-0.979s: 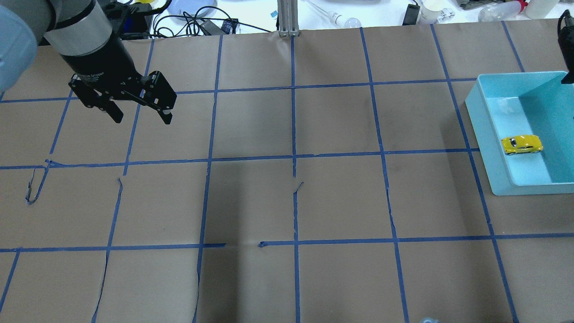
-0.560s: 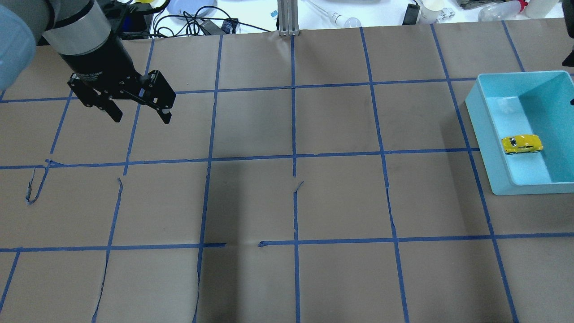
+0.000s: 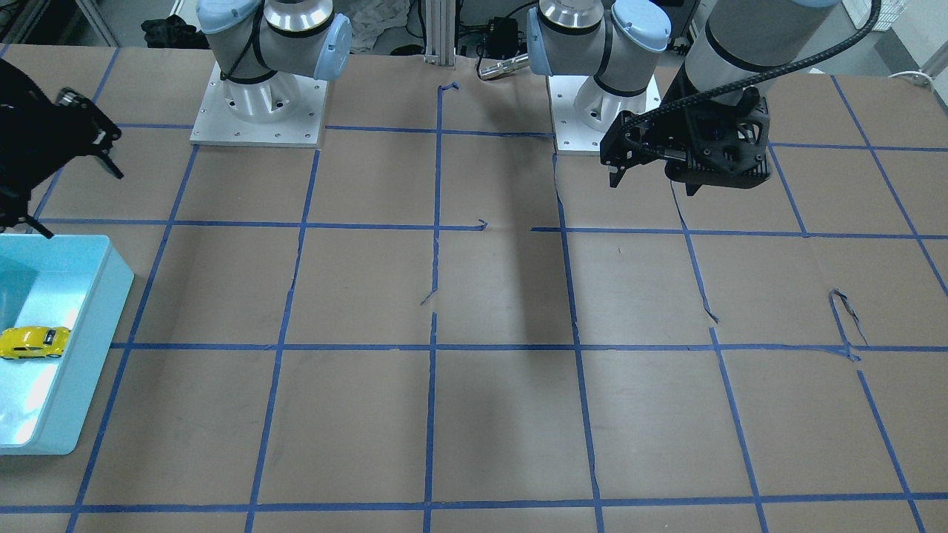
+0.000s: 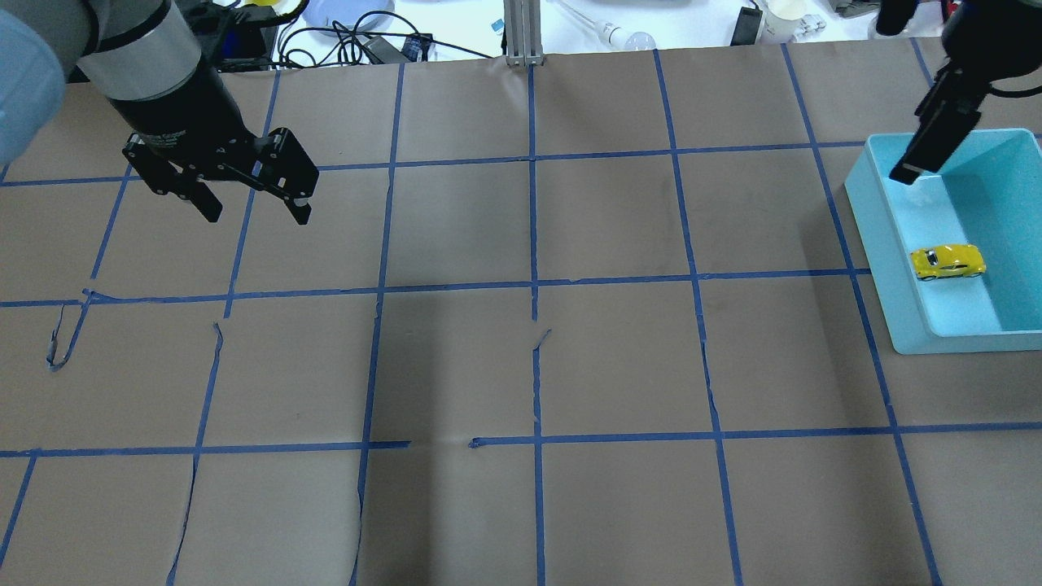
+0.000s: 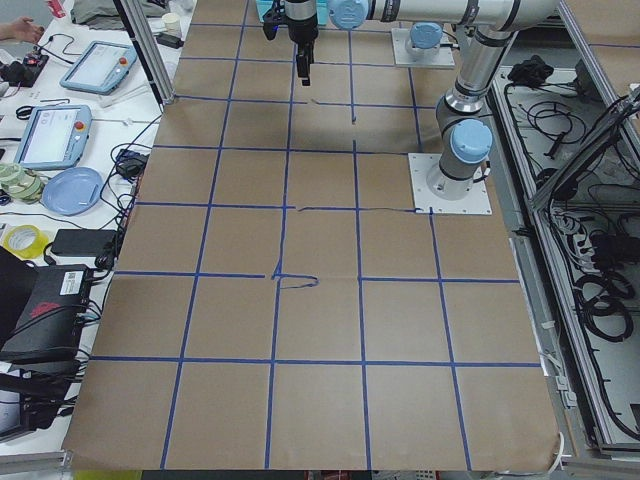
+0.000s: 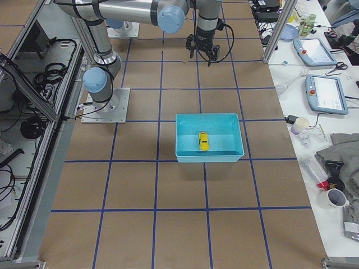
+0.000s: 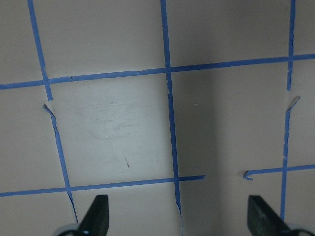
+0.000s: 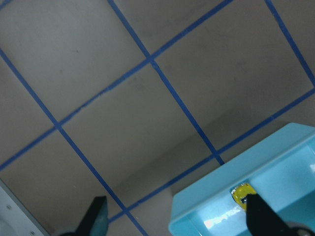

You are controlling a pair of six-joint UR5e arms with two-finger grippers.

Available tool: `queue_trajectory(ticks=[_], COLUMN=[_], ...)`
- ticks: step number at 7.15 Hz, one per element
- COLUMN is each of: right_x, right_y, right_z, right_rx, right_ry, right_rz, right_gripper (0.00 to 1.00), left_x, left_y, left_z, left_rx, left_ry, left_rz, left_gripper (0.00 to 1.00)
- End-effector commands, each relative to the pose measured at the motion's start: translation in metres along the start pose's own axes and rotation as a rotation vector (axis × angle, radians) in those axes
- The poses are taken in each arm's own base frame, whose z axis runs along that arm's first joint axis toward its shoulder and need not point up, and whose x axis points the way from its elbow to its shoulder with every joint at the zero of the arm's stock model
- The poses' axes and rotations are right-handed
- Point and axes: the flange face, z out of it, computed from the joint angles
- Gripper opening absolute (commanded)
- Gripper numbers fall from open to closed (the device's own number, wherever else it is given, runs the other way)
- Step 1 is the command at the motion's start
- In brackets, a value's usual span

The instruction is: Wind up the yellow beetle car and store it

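The yellow beetle car (image 4: pixel 947 262) lies on the floor of a light-blue bin (image 4: pixel 875 244) at the table's right side. It also shows in the front view (image 3: pixel 33 342), the right side view (image 6: pixel 203 141) and the right wrist view (image 8: pixel 241 193). My right gripper (image 3: pixel 81 206) is open and empty. It hangs above the bin's (image 3: pixel 81 348) robot-side end, apart from the car. One of its fingers (image 4: pixel 936 138) shows overhead. My left gripper (image 4: pixel 259 216) is open and empty, high above the table's left part, far from the car.
Brown paper with a blue tape grid covers the table, torn in places (image 4: pixel 57 342). An aluminium post (image 4: pixel 521 32) stands at the far edge, with cables and bottles (image 4: pixel 904 20) behind it. The two arm bases (image 3: pixel 259 104) stand at the robot side.
My right gripper has swung in from the right edge of the overhead view to above the bin's corner. The left gripper and the car have not moved.
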Motion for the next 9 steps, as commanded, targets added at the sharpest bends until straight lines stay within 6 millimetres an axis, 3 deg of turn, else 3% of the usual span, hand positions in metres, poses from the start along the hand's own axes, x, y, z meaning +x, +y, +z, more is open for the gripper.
queue_trajectory(ticks=[1,2,3,5,7,8,9], right_x=[-0.055,-0.078,-0.085,-0.074,-0.065,-0.061,-0.063], right_y=[-0.064,-0.089,-0.107,-0.122,-0.12,-0.103,-0.098], right_z=[0.005,0.008,0.016,0.019,0.006,0.003,-0.001], right_rx=[0.031,0.056,0.056,0.119,0.164,0.074,0.06], right_ry=[-0.036,-0.07,-0.064,-0.035,0.057,0.163,0.175], right_rz=[0.224,0.362,0.522,0.757,0.79,0.81,0.833], right_gripper=[1.0,1.0,1.0,1.0,1.0,1.0,1.0], left_x=[0.0,0.0,0.001,0.0,0.0,0.0,0.0], left_y=[-0.001,0.0,0.001,0.0,0.0,0.0,0.0], left_z=[0.001,0.001,0.001,0.001,0.001,0.001,0.001], left_rx=[-0.003,-0.001,-0.003,-0.003,-0.001,-0.001,-0.001], left_ry=[0.001,-0.001,-0.001,0.001,-0.001,-0.001,-0.001], left_rz=[-0.002,0.001,0.003,0.001,0.001,0.001,0.001], left_gripper=[1.0,1.0,1.0,1.0,1.0,1.0,1.0])
